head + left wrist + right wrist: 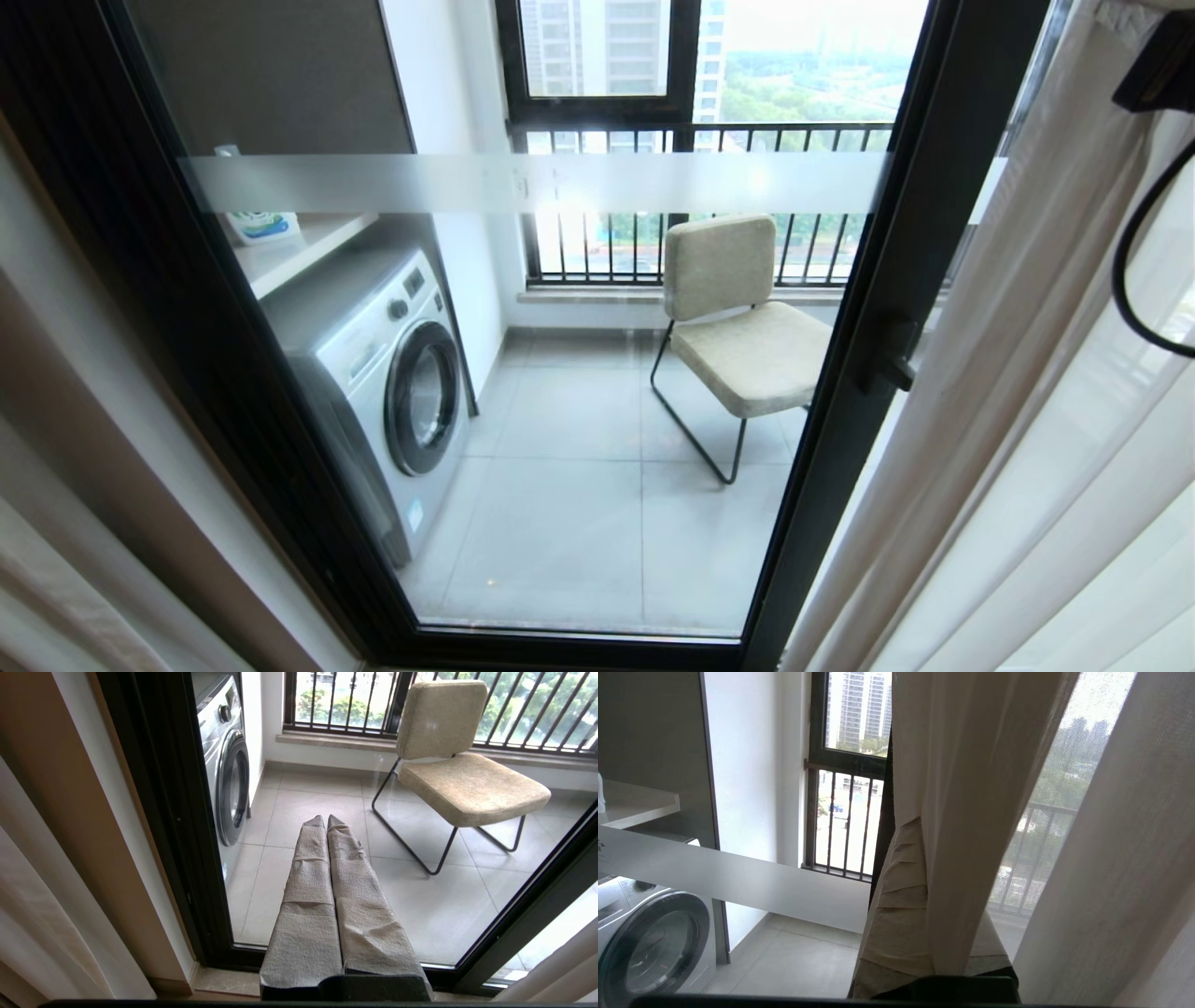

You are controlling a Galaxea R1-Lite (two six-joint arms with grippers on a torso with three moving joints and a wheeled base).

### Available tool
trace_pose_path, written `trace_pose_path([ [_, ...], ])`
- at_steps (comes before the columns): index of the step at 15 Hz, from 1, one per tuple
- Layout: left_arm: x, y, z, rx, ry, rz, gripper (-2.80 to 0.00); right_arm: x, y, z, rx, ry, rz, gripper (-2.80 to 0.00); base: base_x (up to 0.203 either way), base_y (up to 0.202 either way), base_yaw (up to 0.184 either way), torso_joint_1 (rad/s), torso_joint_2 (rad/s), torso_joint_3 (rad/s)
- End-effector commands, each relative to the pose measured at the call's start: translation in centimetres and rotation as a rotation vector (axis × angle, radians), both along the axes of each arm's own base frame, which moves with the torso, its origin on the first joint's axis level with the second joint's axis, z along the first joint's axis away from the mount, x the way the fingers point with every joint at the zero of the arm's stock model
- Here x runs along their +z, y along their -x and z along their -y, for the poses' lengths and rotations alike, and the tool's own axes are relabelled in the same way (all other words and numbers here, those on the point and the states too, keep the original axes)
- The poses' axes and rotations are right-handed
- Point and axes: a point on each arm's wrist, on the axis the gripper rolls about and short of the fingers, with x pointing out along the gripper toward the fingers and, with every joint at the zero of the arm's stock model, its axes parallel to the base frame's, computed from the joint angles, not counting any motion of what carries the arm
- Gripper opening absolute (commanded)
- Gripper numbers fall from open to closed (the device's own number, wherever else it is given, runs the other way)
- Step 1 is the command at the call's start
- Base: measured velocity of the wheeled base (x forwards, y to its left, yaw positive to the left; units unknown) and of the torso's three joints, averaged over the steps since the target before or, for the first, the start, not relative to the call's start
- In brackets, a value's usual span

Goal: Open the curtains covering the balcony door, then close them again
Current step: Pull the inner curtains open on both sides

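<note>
The curtains (1008,392) are bunched over on the right side, so the balcony door (924,280) glass is mostly uncovered and you can see the washing machine (392,383) and chair (747,327) out there. Right gripper (924,826) is pinched tight on a fold of the curtains, up near the door frame. Left gripper (325,820) hangs low facing the glass, fingers pressed together with nothing in them.

A silver washing machine (383,373) with a round door is seen on the tiled balcony floor (579,523). A beige padded chair (738,317) on a thin black frame is set near the black railing (709,201). A bottle (261,224) is stood on the shelf (308,247) above the machine.
</note>
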Motion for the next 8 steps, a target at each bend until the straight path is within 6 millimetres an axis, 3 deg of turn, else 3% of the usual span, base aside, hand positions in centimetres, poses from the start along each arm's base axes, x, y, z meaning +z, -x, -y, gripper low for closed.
trace_pose_path([
  [1,0.00,0.00,0.00,0.001,0.001,0.001,-2.80,-0.18,-0.03,0.00,0.000,0.001,-0.005,-2.80,0.000,0.000,0.000,0.000,0.00,0.000],
  [8,0.00,0.00,0.00,0.001,0.001,0.001,-2.80,-0.55,0.12,0.00,0.000,0.002,-0.017,-2.80,0.000,-0.011,0.002,0.000,0.00,0.001],
])
